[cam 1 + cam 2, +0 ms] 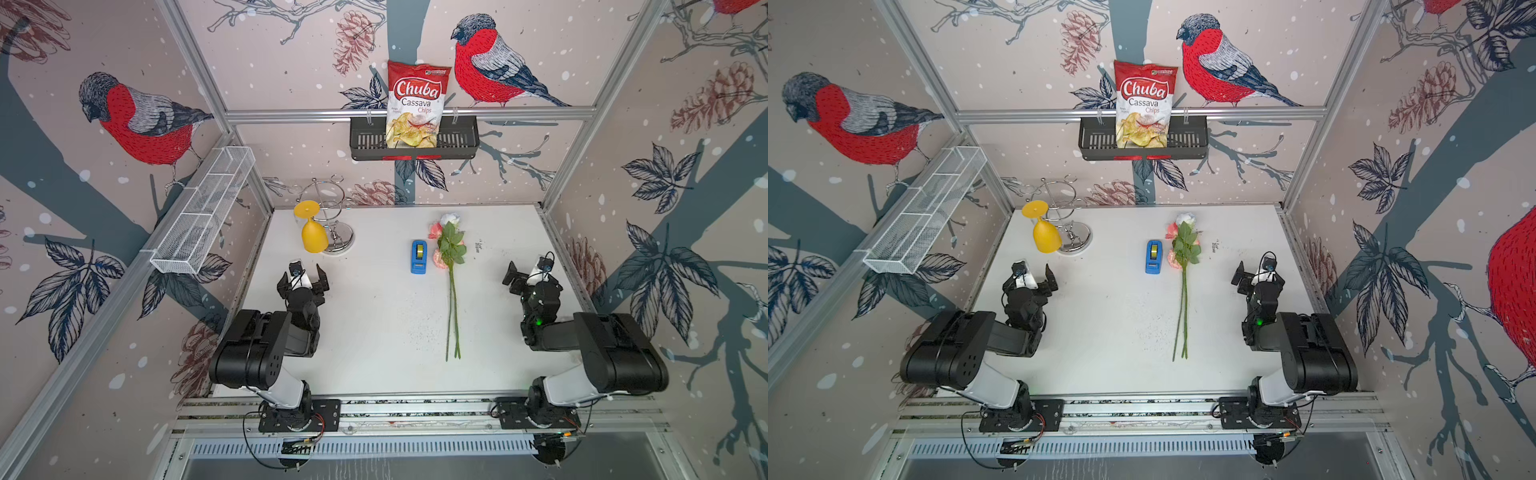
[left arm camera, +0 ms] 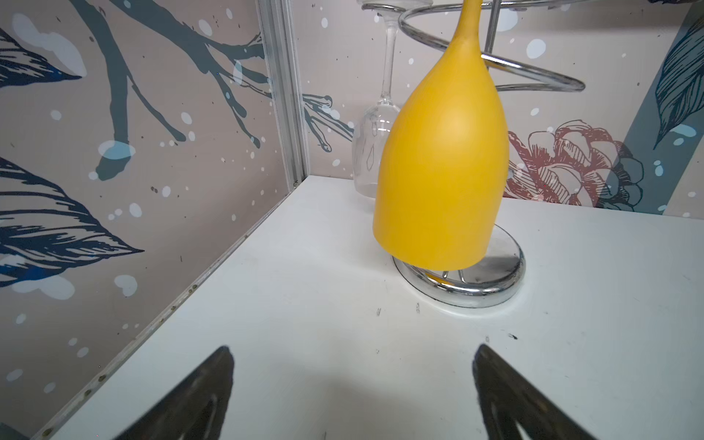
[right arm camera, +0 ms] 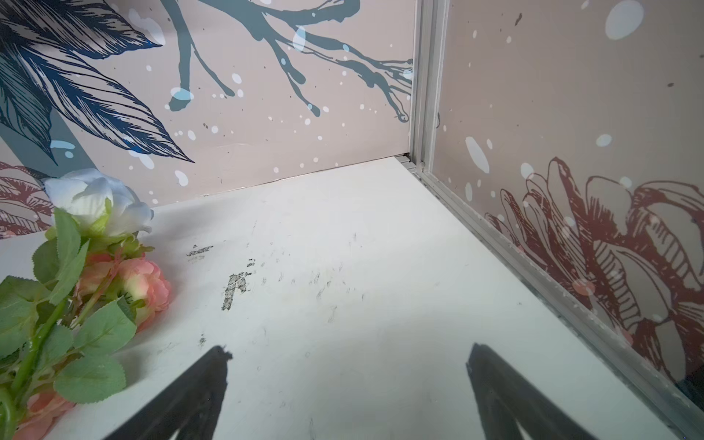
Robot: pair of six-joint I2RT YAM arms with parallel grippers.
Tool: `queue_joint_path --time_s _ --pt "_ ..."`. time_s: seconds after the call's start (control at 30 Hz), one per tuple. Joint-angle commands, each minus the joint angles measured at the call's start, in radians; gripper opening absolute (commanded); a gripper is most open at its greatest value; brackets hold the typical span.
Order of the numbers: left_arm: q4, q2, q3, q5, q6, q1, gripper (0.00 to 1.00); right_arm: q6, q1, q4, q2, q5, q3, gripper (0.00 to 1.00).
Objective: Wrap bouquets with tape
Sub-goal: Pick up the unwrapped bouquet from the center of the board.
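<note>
Hidden parts: although both wrist views show the fingertips, each pair of fingers is cut off at the frame edge, and the right wrist view catches only the blooms, leaves and a bit of stem of the bouquets (image 3: pixel 76 274), not the full stems.
Left gripper (image 1: pixel 302 276): its black fingers (image 2: pixel 198 396) stand spread wide, holding nothing, over bare bench (image 1: pixel 374 324).
Right gripper (image 1: pixel 524 272): fingers (image 3: pixel 190 396) likewise spread wide and empty; in both top views only one finger shows clearly, the other sits behind the wrist camera.
Bouquets (image 1: pixel 451 266): lying flat on the bench between the two pairs of fingers, nearer the right ones, blooms pointing beyond the fingertips toward the back wall, stems trailing back past them; soft fabric petals in pink and white, serrated green leaves, thin green stems.
Tape (image 1: pixel 419 257): a small yellowish-clear roll in a blue plastic dispenser, just beside the blooms on the side toward the left fingers; touching or apart cannot be told.
Yellow goblet (image 2: pixel 442 171): smooth matte plastic, hanging upside down, straight ahead of the left fingers; its foot is cut off in the left wrist view.
Chrome rack (image 2: pixel 484 282): shiny round base and wire spiral, partly hidden behind the goblet.
Clear glass (image 2: pixel 375 152): hangs inverted behind the goblet, half covered, hard to make out.
Bench surface: white, scuffed with dark scratches ahead of the right fingers.
</note>
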Motion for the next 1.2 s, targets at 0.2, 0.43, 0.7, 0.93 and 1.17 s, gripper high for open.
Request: queue_joint_path --time_s 0.2,0.43,0.7,0.93,1.17 --pt "0.013 0.0 0.004 0.007 -0.003 0.0 0.97 0.001 0.002 0.008 -0.003 0.01 0.0 1.0" --pt "0.013 0.0 0.004 0.008 -0.003 0.0 0.97 0.001 0.002 0.008 -0.004 0.01 -0.002 1.0" --pt "0.015 0.0 0.002 0.008 -0.003 0.0 0.97 0.001 0.002 0.009 -0.005 0.01 -0.002 1.0" --pt "0.015 -0.002 0.002 0.002 -0.002 -0.004 0.97 -0.011 0.024 -0.005 -0.024 0.045 0.0 1.0" --pt "-0.557 -0.308 0.177 0.077 -0.071 -0.007 0.97 0.093 0.076 -0.491 -0.381 0.168 0.096 1.0"
